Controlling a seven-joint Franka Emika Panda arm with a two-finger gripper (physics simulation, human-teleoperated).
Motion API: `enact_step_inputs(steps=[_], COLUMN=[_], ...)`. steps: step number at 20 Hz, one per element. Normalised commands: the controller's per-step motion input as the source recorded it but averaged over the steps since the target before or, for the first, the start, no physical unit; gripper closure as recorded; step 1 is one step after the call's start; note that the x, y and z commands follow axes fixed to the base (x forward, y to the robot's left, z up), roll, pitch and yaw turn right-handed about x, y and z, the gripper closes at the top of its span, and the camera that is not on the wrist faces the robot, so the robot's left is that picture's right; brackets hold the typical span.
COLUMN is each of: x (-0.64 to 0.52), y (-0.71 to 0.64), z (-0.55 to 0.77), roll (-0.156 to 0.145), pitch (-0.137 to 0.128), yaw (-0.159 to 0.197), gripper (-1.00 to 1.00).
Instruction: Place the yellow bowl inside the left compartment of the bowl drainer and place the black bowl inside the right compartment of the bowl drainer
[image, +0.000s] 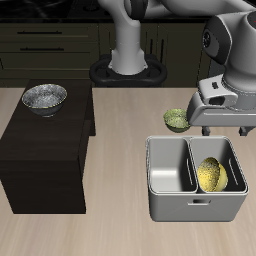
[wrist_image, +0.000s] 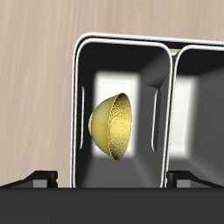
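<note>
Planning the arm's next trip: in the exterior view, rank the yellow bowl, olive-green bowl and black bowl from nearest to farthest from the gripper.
1. Yellow bowl, in the drainer well under the gripper.
2. Olive-green bowl, on the table behind the drainer; close to first.
3. Black bowl, on the dark cabinet across the table.

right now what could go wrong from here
1. The yellow bowl lies tilted on its side in one well of the drainer, leaning toward the wall; it may rock or settle badly.
2. The tool hangs right above the drainer, so a sideways move could clip the rim or the small green bowl behind it.
3. The black bowl sits on the dark cabinet near its back edge; a poor grasp could push it off.
</note>
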Motion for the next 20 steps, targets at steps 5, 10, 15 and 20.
enact_step_inputs(steps=[5, 10, 15, 20], x=[-0.25, -0.27, -0.25, -0.08], y=[-0.25, -0.28, -0.23, -0.05], z=[0.45, 0.38, 0.28, 0.14], roll=[0.032, 0.016, 0.006, 0.003], pitch=[-0.065, -0.050, -0.014, -0.036], yaw=[-0.005, 0.016, -0.004, 0.018], gripper=[-1.00, -1.00, -1.00, -1.00])
